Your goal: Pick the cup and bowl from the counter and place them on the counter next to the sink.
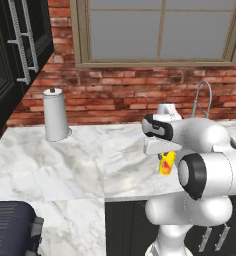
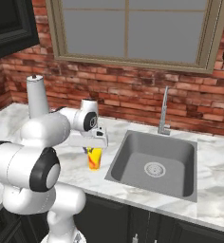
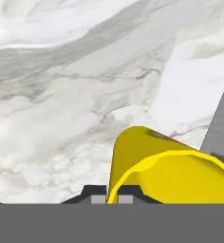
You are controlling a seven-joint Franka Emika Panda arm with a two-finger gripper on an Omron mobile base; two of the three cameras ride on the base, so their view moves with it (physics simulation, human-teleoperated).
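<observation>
Cup (image 2: 94, 158), the yellow tumbler with a red-orange mark, hangs under the gripper (image 2: 96, 148) near the front edge of the counter (image 2: 66, 156), just left of the sink (image 2: 154, 163) in the right base view. In the left base view the same cup (image 1: 166, 163) shows beneath the white hand, above the marble near its front edge. Whether its base touches the counter or floats a little above it, I cannot tell from either side.

The hand view looks down along the cup's (image 3: 171, 173) open rim, so its long axis runs roughly in line with the gripper, mouth toward the hand, base toward the marble. The dark fingertips (image 3: 97, 192) peek out at the cup's left flank; the jaws seem closed on the cup's wall, which I judge from how it hangs under the hand.

A grey strip of the sink's wall cuts the right of the hand view, so the basin lies close on that side. The coming move turns on this: the cup is straight below the hand, and the free marble beside the sink's left rim is directly under it, so a short vertical descent should seat it.

Further out, a paper-towel roll (image 1: 55, 115) stands by the brick wall (image 1: 115, 95).
</observation>
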